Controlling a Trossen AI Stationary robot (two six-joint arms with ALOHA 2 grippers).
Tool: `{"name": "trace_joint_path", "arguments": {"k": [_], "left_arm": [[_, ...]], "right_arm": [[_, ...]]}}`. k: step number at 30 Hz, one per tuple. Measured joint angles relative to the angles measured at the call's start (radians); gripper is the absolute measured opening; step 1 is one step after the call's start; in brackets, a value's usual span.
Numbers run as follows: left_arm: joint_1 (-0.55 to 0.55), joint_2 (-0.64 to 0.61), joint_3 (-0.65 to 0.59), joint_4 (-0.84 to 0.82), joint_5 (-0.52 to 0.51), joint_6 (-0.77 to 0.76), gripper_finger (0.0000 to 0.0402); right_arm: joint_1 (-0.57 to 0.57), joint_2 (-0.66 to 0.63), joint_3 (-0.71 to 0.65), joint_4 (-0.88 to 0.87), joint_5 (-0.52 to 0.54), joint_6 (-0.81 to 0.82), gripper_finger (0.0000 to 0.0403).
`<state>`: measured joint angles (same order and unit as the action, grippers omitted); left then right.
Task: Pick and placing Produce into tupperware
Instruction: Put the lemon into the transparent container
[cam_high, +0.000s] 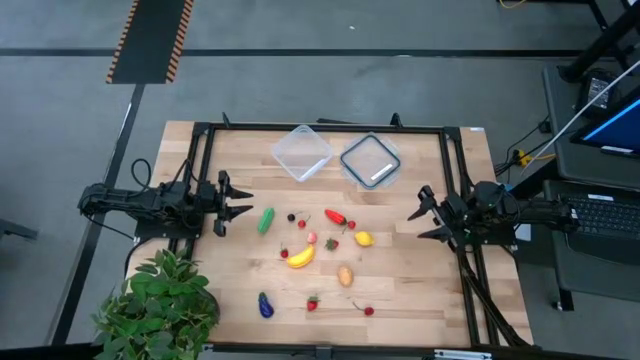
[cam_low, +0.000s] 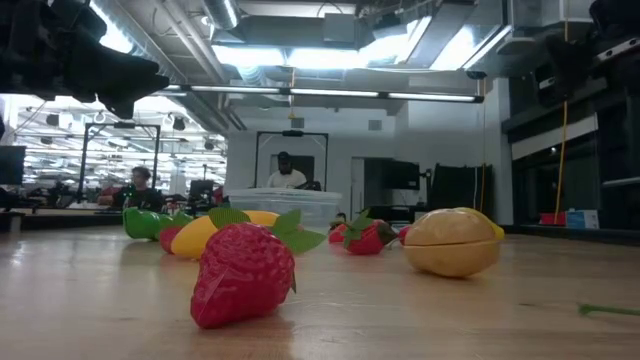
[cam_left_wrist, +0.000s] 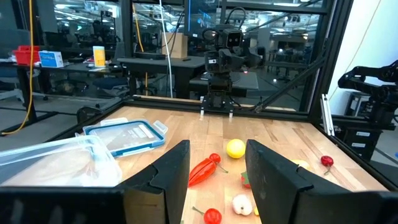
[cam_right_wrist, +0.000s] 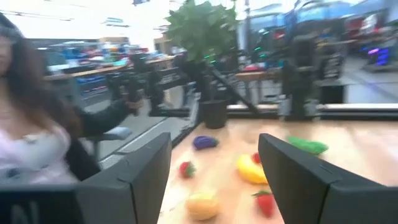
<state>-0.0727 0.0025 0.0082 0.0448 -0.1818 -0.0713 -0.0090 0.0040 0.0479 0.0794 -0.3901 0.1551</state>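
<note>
Both grippers, left (cam_high: 243, 203) and right (cam_high: 413, 222), hover empty with jaws partly open at opposite worktop (cam_high: 420, 290) edges; produce (cam_high: 301, 256) lies scattered between, tupperware (cam_high: 300, 152) empty beyond.

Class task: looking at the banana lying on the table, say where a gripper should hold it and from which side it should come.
Grip the banana across its thicker middle, coming from above: it lies flat and curved, with a red berry close by its left end.
</note>
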Motion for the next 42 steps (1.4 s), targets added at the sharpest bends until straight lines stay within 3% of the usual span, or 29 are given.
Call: {"name": "trace_joint_path", "arguments": {"k": [7,17,27,30,35,42], "left_arm": [[0.002,0.000,0.000,0.080,-0.007,-0.001,0.0149],[0.003,0.120,0.000,0.144,-0.104,0.073,0.0127],[0.003,0.372,0.015,0.332,-0.091,0.078,0.0108],[0.003,0.462,0.072,0.337,-0.072,0.095,0.0100],[0.002,0.612,0.204,0.327,0.032,0.201,0.0075],[0.002,0.769,0.345,0.178,0.037,0.221,0.0043]], "right_arm": [[-0.001,0.000,0.000,-0.046,0.339,-0.033,0.0244],[-0.001,0.090,0.000,0.040,0.428,-0.044,0.0244],[-0.001,0.386,0.068,0.135,0.496,-0.135,0.0238],[-0.001,0.477,0.126,0.132,0.491,-0.180,0.0208],[-0.001,0.589,0.214,0.103,0.446,-0.188,0.0125],[-0.001,0.674,0.333,-0.036,0.439,-0.186,0.0043]]}}
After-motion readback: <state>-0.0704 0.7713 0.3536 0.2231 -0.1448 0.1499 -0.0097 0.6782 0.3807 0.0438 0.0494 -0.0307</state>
